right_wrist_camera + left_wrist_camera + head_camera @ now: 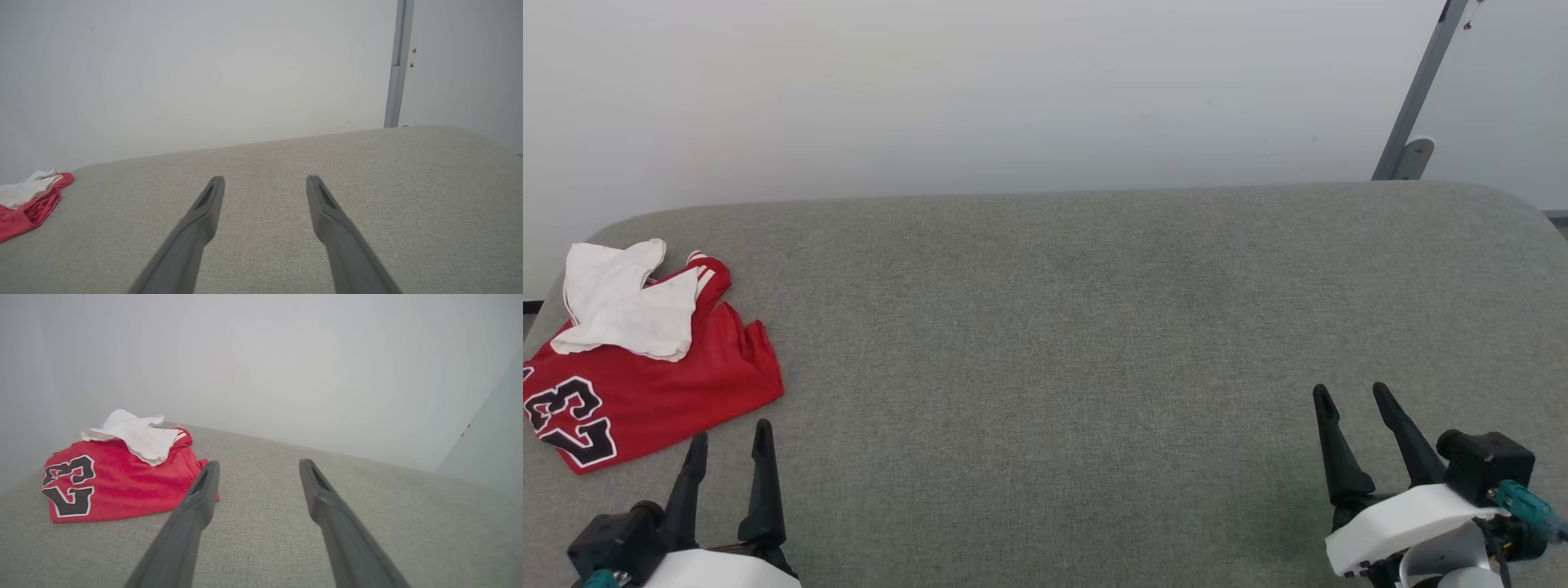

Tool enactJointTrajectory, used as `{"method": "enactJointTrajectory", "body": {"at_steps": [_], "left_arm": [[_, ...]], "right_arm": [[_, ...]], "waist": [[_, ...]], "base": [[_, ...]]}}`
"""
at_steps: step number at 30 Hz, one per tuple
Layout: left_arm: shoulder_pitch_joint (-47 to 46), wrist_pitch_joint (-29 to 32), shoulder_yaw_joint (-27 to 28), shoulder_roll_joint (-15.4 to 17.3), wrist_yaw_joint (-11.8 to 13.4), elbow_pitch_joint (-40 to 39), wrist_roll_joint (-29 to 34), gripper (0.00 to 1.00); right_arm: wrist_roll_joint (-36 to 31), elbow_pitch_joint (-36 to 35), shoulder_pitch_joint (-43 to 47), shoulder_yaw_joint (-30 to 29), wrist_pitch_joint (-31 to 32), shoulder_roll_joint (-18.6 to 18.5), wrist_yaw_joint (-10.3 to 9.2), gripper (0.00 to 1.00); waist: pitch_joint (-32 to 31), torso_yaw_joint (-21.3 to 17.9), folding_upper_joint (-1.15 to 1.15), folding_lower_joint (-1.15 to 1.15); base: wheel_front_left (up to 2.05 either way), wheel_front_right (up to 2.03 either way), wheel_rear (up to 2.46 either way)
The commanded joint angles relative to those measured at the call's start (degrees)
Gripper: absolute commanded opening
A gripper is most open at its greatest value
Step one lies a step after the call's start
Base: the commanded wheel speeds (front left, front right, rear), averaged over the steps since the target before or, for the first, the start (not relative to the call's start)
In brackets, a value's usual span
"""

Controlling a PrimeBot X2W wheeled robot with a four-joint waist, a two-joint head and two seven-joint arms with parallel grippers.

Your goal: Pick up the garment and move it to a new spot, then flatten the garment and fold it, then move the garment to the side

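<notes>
Shirt (654, 384) lies crumpled at the far-left end of the grey padded table (1054, 327), which sits against a white wall (1013, 82). A grey metal post (1417, 90) stands at the far right.

Shirt look: red body, with a black "23" outlined in white facing up at the near end. A white sleeve is flopped over the top, and there's a bit of red-and-white striped trim at the back. It's bunched, not flat.

Views: the head view cuts off the shirt's left edge, while the left wrist view gets the whole bundle (122, 486), number included. In the right wrist view it's a red-and-white sliver (24, 208) at the left edge, and the post (398, 61) runs up the wall.

Left gripper (730, 433): jaws spread wide, holding nothing, tips just short of the shirt's near hem. In its own wrist view (258, 463) one finger overlaps the red corner, but the head view shows a gap.

Right gripper (1350, 392): also spread wide and holding nothing, over the table well apart from the shirt.
</notes>
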Motion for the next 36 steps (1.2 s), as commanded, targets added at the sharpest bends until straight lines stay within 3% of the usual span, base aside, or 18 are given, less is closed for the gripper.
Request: {"method": "enactJointTrajectory", "body": {"at_steps": [1,19,36], "left_arm": [[0.4,-0.51,0.13,0.14,-0.33,-0.36,1.36,1.0],[1.19,-2.42,0.11,0.47,-0.92,-0.74,7.75,1.0],[0.64,-2.33,0.84,-0.16,-1.22,-0.5,6.47,1.0]], "right_arm": [[-1.33,-0.4,-0.01,0.13,-0.6,-0.18,0.0,1.0],[-8.52,-0.76,0.33,0.93,-2.35,-0.68,-0.01,1.0],[-8.91,-1.08,0.46,1.04,-2.38,-0.83,-0.01,1.0]], "waist": [[-0.01,-0.05,0.0,0.0],[-0.1,-0.28,0.0,0.0],[-0.03,0.39,0.0,0.0]], "base": [[0.0,0.0,0.0],[0.0,0.0,0.0],[0.0,0.0,0.0]]}}
